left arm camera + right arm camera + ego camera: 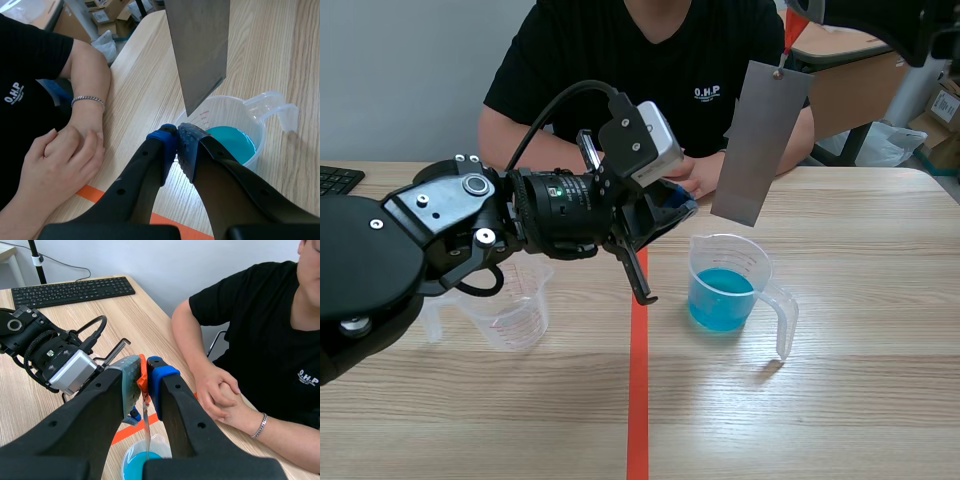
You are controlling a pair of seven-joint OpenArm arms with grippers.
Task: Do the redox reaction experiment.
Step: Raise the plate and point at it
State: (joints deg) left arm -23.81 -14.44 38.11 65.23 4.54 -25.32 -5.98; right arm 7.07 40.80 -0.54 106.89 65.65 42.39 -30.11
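Right hand (145, 376) pinched shut on orange tab (795, 30) of flat grey metal strip (760, 140), which hangs tilted just above clear plastic jug of blue liquid (764, 268), mid-surface. Left hand (176, 147) closed, empty, beside jug. Risk: swinging strip catches rim, tips jug.

- I see a pale wooden table (860, 400) with straight grain across most of my views.
- Behind it stands a plain grey-white wall (410, 70).
- A black keyboard (70, 290) lies near the wall.
- A second wooden desk (840, 45) and cardboard boxes (945, 105) sit beyond the table's right end.
- The light is soft and even.
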